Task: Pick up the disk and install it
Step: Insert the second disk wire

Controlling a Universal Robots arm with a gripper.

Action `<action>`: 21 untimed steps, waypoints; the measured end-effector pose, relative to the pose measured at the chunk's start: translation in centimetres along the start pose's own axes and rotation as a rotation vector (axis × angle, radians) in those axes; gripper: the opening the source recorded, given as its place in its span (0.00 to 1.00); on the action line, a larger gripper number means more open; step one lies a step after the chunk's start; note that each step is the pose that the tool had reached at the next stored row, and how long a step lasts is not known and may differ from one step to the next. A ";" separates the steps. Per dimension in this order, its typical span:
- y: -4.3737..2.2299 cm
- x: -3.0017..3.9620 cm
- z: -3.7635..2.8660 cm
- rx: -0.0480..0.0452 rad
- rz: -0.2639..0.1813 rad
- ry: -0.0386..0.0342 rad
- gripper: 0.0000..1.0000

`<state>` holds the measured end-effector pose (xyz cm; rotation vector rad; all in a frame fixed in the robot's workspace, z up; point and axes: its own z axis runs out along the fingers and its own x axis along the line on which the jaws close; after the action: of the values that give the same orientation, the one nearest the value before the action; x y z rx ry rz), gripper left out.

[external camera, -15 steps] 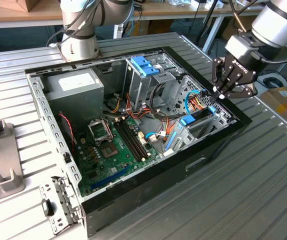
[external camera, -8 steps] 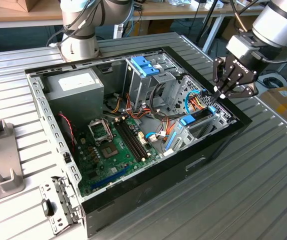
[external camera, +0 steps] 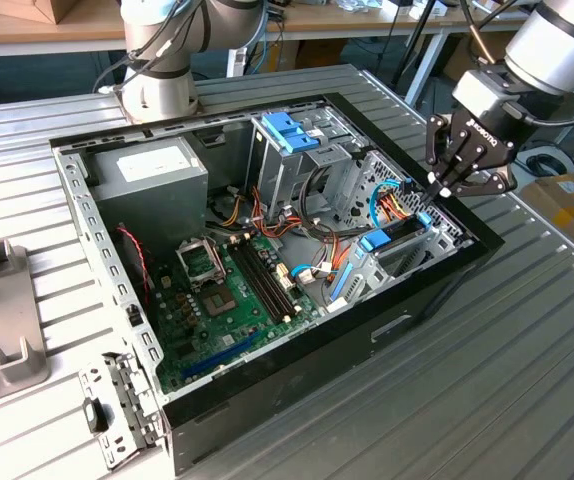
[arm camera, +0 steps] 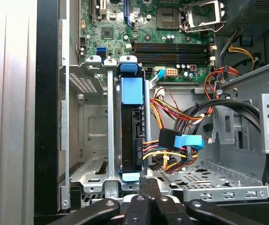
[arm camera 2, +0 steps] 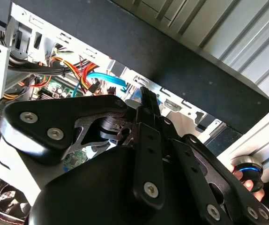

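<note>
your gripper (external camera: 445, 182) hangs over the case (external camera: 267, 400) corner on the exterior view's right, fingers drawn narrow with nothing between them, tips touching or just above the disk (arm camera: 131, 136). the disk already stands on edge in its bay (arm camera: 90, 140), directly beneath you, blue bracket up. its long axis runs from the gripper toward the motherboard (arm camera: 144, 28)
</note>
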<state>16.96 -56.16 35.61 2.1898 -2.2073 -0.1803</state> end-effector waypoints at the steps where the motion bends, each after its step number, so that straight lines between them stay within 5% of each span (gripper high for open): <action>1: 0.00 0.00 0.00 -0.0001 0.000 -0.0001 0.17; 8: -0.04 0.00 0.00 0.0000 0.000 -0.0001 0.48; 21: 0.06 -0.03 -0.46 0.0007 0.000 0.0000 0.48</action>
<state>16.95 -56.16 36.08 2.1902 -2.2076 -0.1796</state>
